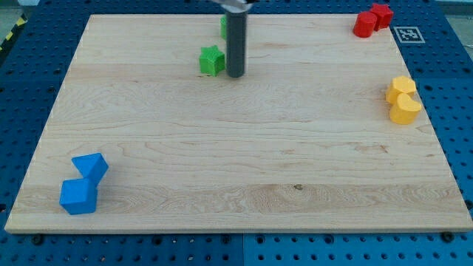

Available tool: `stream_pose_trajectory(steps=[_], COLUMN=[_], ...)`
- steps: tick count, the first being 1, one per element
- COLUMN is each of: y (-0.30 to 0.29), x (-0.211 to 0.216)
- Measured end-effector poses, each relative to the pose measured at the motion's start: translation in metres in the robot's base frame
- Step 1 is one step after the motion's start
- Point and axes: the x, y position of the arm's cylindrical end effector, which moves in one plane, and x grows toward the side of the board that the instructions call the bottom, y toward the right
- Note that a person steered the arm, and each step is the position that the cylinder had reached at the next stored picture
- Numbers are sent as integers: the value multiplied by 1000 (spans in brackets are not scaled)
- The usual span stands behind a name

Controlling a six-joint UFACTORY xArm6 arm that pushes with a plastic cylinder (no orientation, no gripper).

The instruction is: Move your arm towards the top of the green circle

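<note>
My dark rod comes down from the view's top and its tip (pixel 235 74) rests on the wooden board (pixel 236 170). A green star-shaped block (pixel 211 60) lies just to the left of the tip, close to it but apart. A second green block (pixel 222 27), largely hidden behind the rod, shows only as a sliver at the rod's left edge further up; its shape cannot be made out. The tip is below that block in the view.
Two red blocks (pixel 371 20) sit together at the top right corner. Two yellow blocks (pixel 403 99) touch at the right edge. Two blue blocks (pixel 84 183) touch at the bottom left. A blue pegboard (pixel 458 89) surrounds the board.
</note>
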Motion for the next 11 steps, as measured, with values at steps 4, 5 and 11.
stream_pose_trajectory(steps=[4, 5, 11], y=[-29, -13, 17], x=[-2, -2, -157])
